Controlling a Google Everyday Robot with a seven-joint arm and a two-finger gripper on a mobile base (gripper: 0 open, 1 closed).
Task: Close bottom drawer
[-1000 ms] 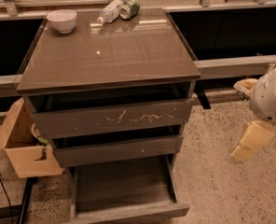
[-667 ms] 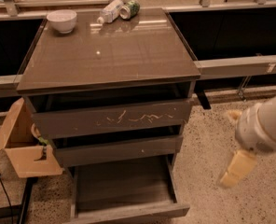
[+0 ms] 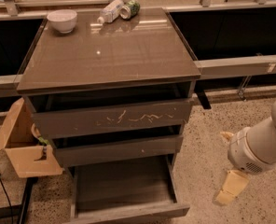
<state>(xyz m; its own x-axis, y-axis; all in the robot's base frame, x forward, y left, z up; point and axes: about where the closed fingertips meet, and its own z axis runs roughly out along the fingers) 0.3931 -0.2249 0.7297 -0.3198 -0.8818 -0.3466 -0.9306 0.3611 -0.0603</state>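
Note:
The bottom drawer point(image 3: 124, 188) of the grey-brown cabinet point(image 3: 110, 55) stands pulled far out, its wood-grain floor bare and its plain front panel point(image 3: 128, 213) at the lower edge of the view. Above it are the middle drawer front point(image 3: 117, 150) with a small pale speck and the wide top drawer front point(image 3: 114, 118) with pale scratches, both slightly open. My gripper point(image 3: 229, 192) hangs at the lower right, below my white arm point(image 3: 259, 146), to the right of the bottom drawer and apart from it, above the floor.
A white bowl point(image 3: 62, 20), a lying plastic bottle point(image 3: 109, 11) and a green can point(image 3: 130, 8) sit at the back of the cabinet top. An open cardboard box point(image 3: 21, 146) stands at the cabinet's left. Speckled floor point(image 3: 208, 167) lies to the right.
My arm and gripper have moved down and left, closer to the bottom drawer's right side. The drawers have not moved.

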